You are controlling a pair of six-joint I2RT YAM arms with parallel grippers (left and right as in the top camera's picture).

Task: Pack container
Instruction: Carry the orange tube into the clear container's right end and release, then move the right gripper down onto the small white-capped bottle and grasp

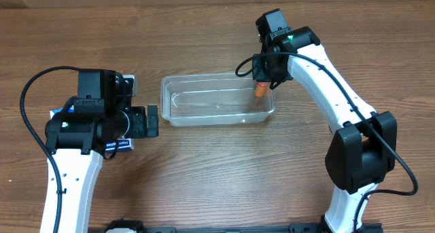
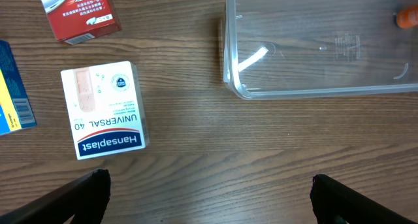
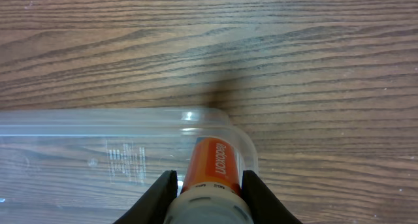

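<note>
The clear plastic container [image 1: 217, 99] lies mid-table; it also shows in the left wrist view [image 2: 313, 87] and the right wrist view [image 3: 98, 159]. My right gripper [image 1: 262, 83] is shut on an orange Redoxon tube [image 3: 210, 165] with a white cap, held at the container's right end; its orange tip [image 1: 260, 92] is inside the bin. My left gripper [image 2: 209, 194] is open and empty over bare table, left of the container.
A white Hansaplast box [image 2: 104, 110], a red box [image 2: 77, 14] and a blue and yellow box [image 2: 12, 90] lie left of the container, under my left arm [image 1: 95, 117]. The right arm base [image 1: 360, 151] stands at the right.
</note>
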